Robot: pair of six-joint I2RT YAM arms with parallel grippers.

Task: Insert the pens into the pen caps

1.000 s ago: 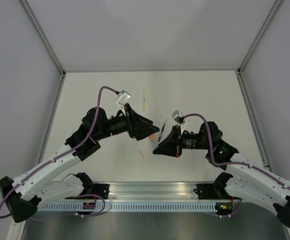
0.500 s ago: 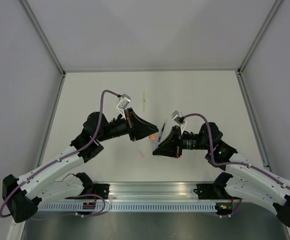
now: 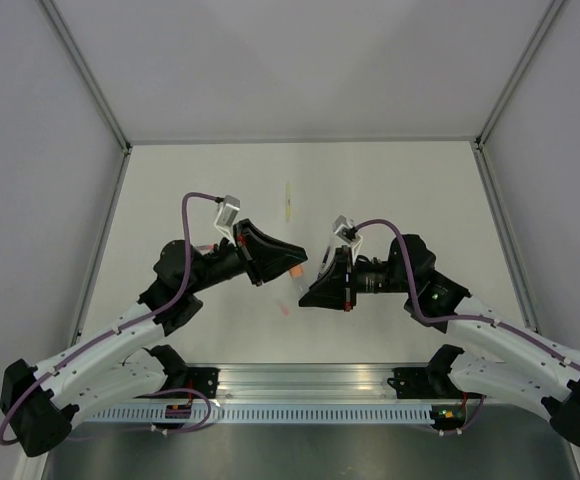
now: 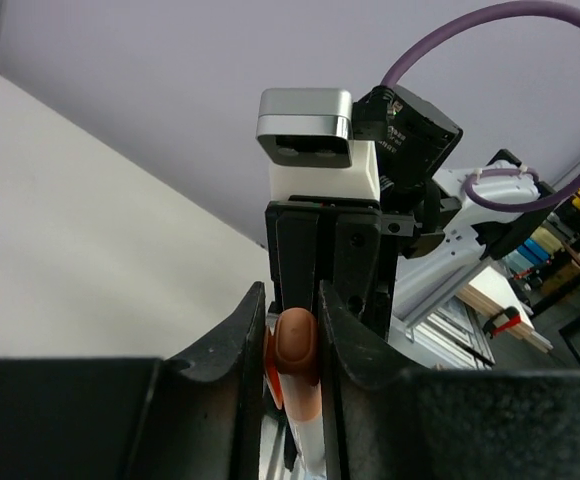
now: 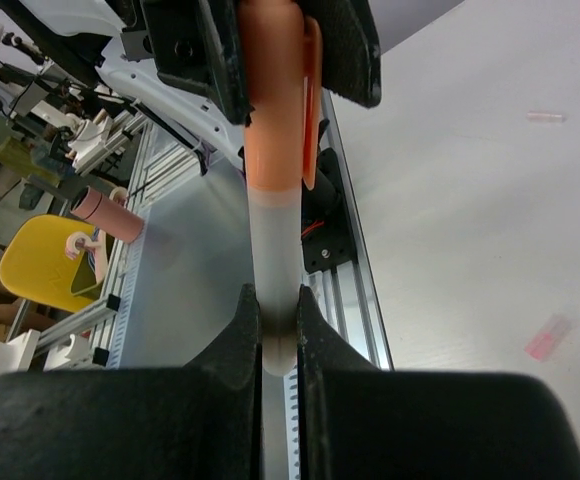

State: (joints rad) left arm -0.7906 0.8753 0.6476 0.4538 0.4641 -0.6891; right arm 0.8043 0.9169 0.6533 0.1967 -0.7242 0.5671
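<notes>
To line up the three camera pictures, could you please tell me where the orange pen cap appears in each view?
Top external: the orange pen cap sits just left of centre, at the tip of the left gripper.
Left wrist: bottom centre, between the fingers.
Right wrist: top centre, above the pale pen.
Shared landmark: the left gripper's black fingers flanking the cap.
</notes>
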